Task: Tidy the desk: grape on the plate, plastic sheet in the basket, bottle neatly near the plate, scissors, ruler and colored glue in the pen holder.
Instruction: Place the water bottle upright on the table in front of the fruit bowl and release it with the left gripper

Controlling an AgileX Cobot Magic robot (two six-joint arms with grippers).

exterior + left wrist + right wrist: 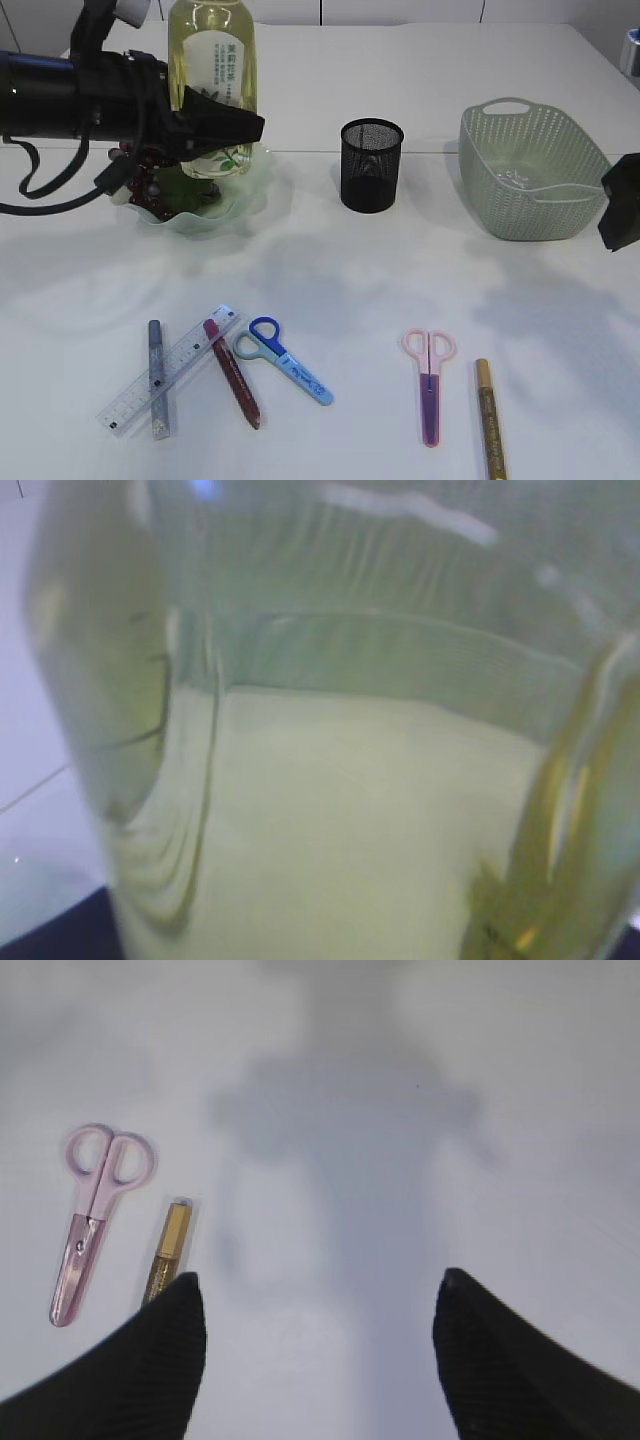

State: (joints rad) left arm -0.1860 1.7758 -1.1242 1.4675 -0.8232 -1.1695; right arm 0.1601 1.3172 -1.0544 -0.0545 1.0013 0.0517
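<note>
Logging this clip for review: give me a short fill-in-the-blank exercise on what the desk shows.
1. The left pincer grips the ____.
2. The black mesh pen holder stands left of the green ____.
3. The gold glue pen lies right of the ____ scissors.
4. The blue scissors lie right of the clear ____.

Missing: bottle; basket; pink; ruler

A white table fills nearly the whole exterior view, its matte top evenly lit from above and crossed by soft grey shadows toward the right edge. Beyond the far edge runs a pale wall divided by thin vertical seams. A small metallic object shows at the far right corner.
</note>
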